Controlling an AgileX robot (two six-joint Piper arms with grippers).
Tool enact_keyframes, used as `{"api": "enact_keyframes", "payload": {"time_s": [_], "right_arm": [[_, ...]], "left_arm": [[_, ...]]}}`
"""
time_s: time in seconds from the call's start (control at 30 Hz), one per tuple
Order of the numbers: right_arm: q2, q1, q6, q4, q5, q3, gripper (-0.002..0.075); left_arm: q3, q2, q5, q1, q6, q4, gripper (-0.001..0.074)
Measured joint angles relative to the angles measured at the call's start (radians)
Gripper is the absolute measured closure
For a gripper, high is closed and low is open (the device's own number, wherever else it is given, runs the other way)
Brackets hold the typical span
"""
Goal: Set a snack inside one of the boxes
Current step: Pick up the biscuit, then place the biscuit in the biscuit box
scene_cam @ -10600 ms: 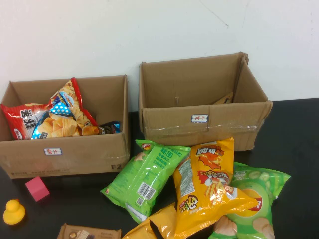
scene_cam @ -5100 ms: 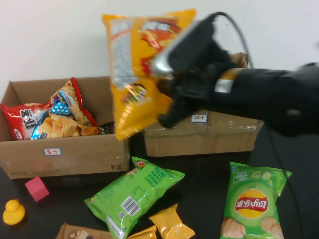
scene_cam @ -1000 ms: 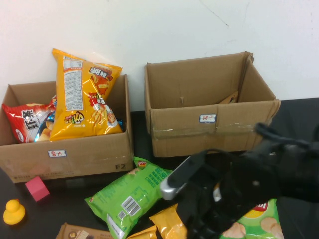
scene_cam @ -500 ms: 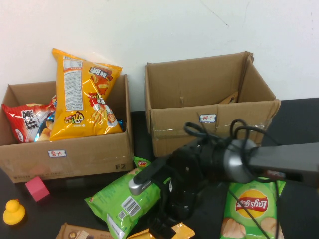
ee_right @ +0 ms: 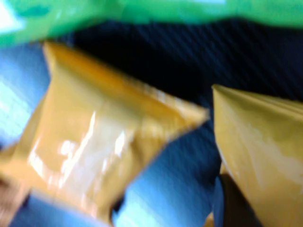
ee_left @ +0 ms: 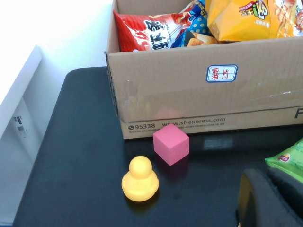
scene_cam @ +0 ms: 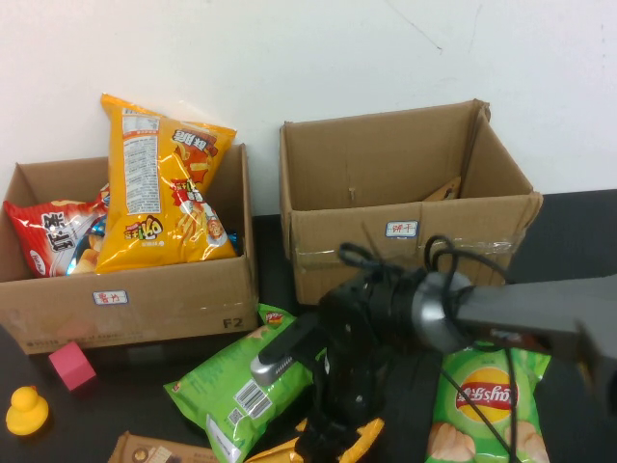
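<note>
The black worktop (scene_cam: pixel 578 241) fills the lower half of the high view, under a white wall. Two brown boxes stand along its far edge. The left box (scene_cam: pixel 135 294), at centre left, holds a tall orange snack bag (scene_cam: pixel 159 188) standing upright and a red chip bag (scene_cam: pixel 48 231) beside it. The right box (scene_cam: pixel 415 246), at upper centre, shows a small brown packet inside, at the right. The right arm (scene_cam: pixel 521 313) reaches in from the right edge toward the lower centre. A green snack bag (scene_cam: pixel 236 381) lies flat at lower centre-left, and a green Lay's bag (scene_cam: pixel 492 400) at lower right. The right gripper (scene_cam: pixel 323 439) is low at the bottom centre, down on a small yellow packet (scene_cam: pixel 359 441); how wide its jaws stand cannot be told. The left gripper (ee_left: pixel 270 196) shows only as a dark edge in the lower right of its wrist view, near a pink cube (scene_cam: pixel 72 365) and a yellow duck (scene_cam: pixel 26 410); its jaws cannot be judged either.
</note>
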Motion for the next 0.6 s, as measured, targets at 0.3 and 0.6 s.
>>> {"api": "enact_keyframes", "payload": {"time_s": [0.3, 0.6], "right_arm": [[-0.365, -0.002, -0.021, -0.19, 0.018, 0.002, 0.0487], [-0.432, -0.177, 0.052, -0.377, -0.239, -0.14, 0.0487]], "left_arm": [[0.0, 0.0, 0.0, 0.0, 0.0, 0.0, 0.0737], [0.0, 0.0, 0.0, 0.0, 0.0, 0.0, 0.0737]]}}
